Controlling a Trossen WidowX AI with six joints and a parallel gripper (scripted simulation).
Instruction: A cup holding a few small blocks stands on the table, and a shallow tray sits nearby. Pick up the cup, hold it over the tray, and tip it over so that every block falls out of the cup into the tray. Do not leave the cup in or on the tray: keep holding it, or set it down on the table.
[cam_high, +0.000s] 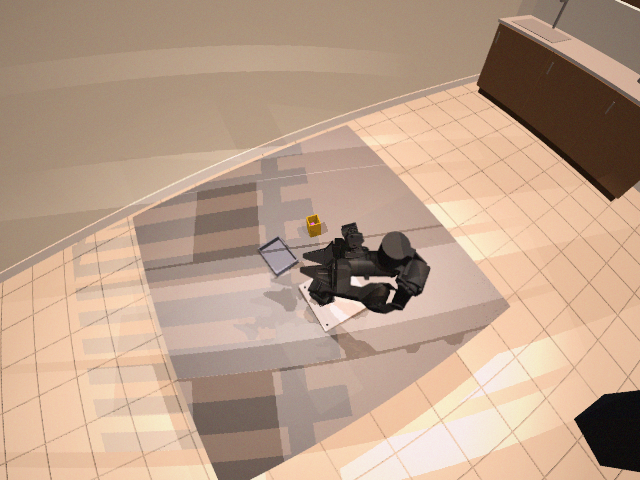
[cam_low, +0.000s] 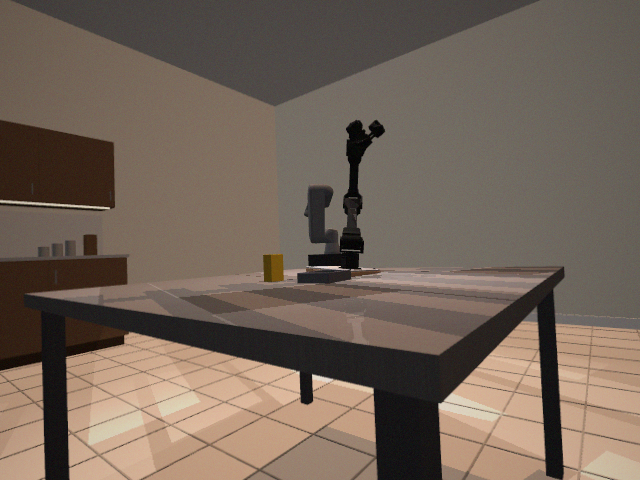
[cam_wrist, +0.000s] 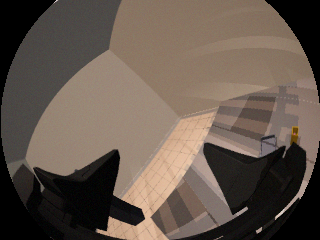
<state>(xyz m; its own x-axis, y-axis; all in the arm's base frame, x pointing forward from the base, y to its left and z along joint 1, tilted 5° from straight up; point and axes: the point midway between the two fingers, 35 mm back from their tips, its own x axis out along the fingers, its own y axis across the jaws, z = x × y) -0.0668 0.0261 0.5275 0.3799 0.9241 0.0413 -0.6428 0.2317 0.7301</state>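
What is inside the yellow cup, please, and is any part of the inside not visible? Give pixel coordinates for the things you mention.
Inside the yellow cup (cam_high: 313, 230) (cam_low: 272, 268) (cam_wrist: 295, 135), the top view shows no block clearly. The walls hide the rest, so I cannot count blocks.

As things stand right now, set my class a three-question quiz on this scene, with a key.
1. True or false: the yellow cup stands inside the tray.
2. Is the hand (a) open, (b) shut on the cup, or (c) shut on the tray?
3. Fill in: in the exterior view, the cup stands to the ____ of the tray.

Key: 1 false; 2 a; 3 left.
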